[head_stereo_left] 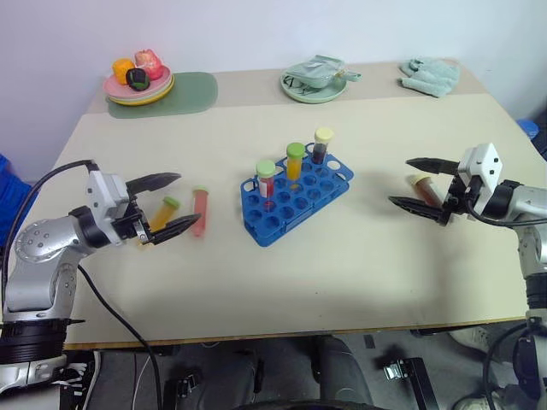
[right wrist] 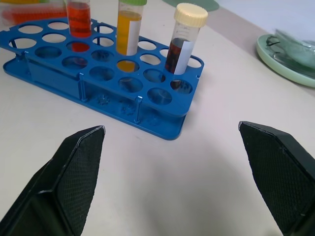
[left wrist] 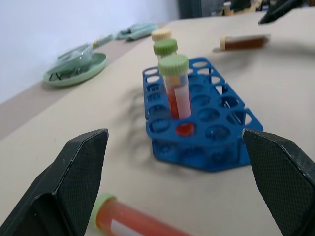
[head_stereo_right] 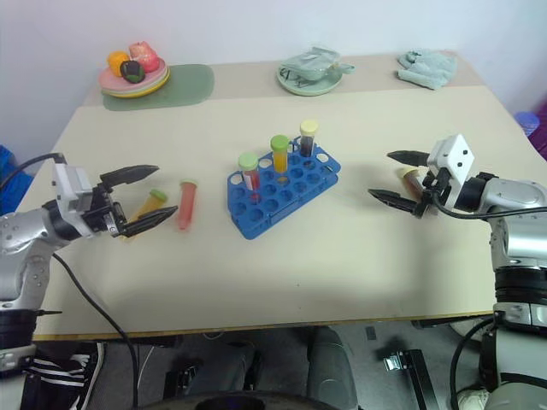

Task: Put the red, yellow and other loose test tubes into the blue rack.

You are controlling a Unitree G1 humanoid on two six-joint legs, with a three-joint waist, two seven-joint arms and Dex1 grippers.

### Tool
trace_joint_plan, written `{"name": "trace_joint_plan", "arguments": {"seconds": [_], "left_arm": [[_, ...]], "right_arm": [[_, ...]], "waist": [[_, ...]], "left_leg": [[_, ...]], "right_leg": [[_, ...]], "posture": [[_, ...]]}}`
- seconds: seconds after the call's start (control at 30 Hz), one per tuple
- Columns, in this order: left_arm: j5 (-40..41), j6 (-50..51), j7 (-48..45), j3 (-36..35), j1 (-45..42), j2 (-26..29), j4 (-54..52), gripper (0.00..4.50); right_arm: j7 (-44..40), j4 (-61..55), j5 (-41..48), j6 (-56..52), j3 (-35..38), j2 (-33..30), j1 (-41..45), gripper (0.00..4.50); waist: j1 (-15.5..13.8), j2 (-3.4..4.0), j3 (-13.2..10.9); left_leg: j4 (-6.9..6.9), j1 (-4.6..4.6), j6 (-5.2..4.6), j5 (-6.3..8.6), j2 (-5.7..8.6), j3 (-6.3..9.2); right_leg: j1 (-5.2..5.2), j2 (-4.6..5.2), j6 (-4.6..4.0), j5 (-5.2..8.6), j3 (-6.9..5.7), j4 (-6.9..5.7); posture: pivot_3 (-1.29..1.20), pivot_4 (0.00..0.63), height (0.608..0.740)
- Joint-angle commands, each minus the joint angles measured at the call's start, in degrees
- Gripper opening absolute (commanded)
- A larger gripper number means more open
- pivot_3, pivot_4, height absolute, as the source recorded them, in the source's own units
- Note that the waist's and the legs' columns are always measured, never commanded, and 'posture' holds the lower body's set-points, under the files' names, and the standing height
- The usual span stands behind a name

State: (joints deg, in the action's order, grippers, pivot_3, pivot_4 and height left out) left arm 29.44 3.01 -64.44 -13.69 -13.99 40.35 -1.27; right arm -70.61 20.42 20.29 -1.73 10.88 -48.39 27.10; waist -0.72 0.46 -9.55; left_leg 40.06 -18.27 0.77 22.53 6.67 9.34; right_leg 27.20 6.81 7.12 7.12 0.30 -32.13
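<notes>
Blue rack (head_stereo_left: pixel 296 197) sits mid-counter (head_stereo_left: pixel 359 273) with three tubes upright in it: a red one (head_stereo_left: pixel 267 181), an orange-yellow one (head_stereo_left: pixel 294 164) and a dark brown one (head_stereo_left: pixel 320 145), all along its far row. Three loose tubes lie flat on the counter: a red tube (head_stereo_left: pixel 199 211) and an orange-yellow tube (head_stereo_left: pixel 162 213) just beside the left pincer (head_stereo_left: pixel 166 206), and a brown tube (head_stereo_right: pixel 410 177) by the right pincer (head_stereo_left: pixel 422 185). Both pincers stand wide apart and hold nothing, hovering level above the counter. Step in hand looks like picking a loose tube. Next move likely calls for lowering a pincer around the nearest tube, clamping, then tipping it upright over a free hole.
</notes>
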Motion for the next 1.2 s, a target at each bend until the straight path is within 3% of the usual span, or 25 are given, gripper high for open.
{"name": "trace_joint_plan", "arguments": {"seconds": [0.03, 0.33, 0.5, 0.73, 0.83, 1.0, 1.2], "left_arm": [[0.5, -0.4, 0.7, 0.3, -1.2, -0.6, -1.9, 4.47], [0.7, 0.6, 0.6, 1.3, -1.9, -1.2, -2.5, 4.47], [0.0, -0.4, -0.1, 1.9, -3.7, -1.4, -0.9, 4.47], [-0.1, -0.8, -1.2, 3.6, -6.6, -2.4, 1.3, 4.47], [-0.6, -1.6, -1.6, 5.0, -8.9, -3.9, 2.7, 4.47], [-1.1, -2.9, -1.8, 5.8, -8.6, -5.8, 3.3, 4.47], [-1.5, -3.6, -1.2, 6.3, -6.4, -7.1, 1.5, 4.47]], "right_arm": [[1.5, -1.7, 0.4, 0.4, 2.0, -1.1, 0.6, 4.50], [6.3, -3.1, 0.6, -3.7, 2.2, -1.7, 3.3, 4.50], [11.6, -8.0, 2.6, -17.4, 1.8, -1.5, 5.0, 4.50], [18.7, -11.0, -4.6, -36.0, -5.0, -7.1, 9.6, 4.50], [19.4, -6.8, -9.7, -43.5, -10.7, -10.8, 14.7, 4.50], [18.9, 5.9, -13.5, -59.2, -18.8, -9.3, 30.3, 4.50], [11.2, 20.7, -19.8, -60.2, -30.6, -7.2, 41.6, 4.50]], "waist": [[0.1, 0.00, 0.0], [0.1, 0.01, 0.0], [0.0, 0.01, 0.0], [0.0, 0.01, 0.0], [0.0, 0.01, 0.0], [0.4, 0.02, 0.0], [0.4, 0.02, 0.0]], "left_leg": [[0.00, 0.00, 0.00, 0.00, 0.00, 0.00], [-0.01, 0.00, 0.00, 0.00, -0.02, -0.01], [0.00, -0.03, 0.00, 0.00, -0.01, 0.00], [0.01, -0.07, 0.00, 0.00, -0.01, 0.01], [0.02, -0.09, 0.00, 0.00, 0.00, 0.00], [-0.04, -0.09, 0.00, 0.00, -0.06, -0.16], [-0.06, -0.17, -0.03, 0.02, -0.10, -0.23]], "right_leg": [[0.00, 0.00, 0.00, 0.00, 0.00, -0.01], [0.02, -0.01, 0.00, 0.00, 0.00, 0.00], [0.03, 0.00, -0.01, -0.01, 0.00, -0.01], [0.05, 0.00, -0.03, -0.02, 0.00, 0.00], [0.06, 0.00, -0.02, -0.02, 0.00, 0.02], [0.16, -0.01, -0.05, -0.03, 0.08, 0.07], [0.21, -0.04, -0.04, -0.03, 0.08, 0.07]], "posture": [[0.00, 0.150, 0.740], [0.00, 0.150, 0.740], [0.00, 0.150, 0.740], [0.00, 0.150, 0.740], [0.00, 0.150, 0.740], [0.00, 0.150, 0.740], [0.00, 0.150, 0.740]]}}
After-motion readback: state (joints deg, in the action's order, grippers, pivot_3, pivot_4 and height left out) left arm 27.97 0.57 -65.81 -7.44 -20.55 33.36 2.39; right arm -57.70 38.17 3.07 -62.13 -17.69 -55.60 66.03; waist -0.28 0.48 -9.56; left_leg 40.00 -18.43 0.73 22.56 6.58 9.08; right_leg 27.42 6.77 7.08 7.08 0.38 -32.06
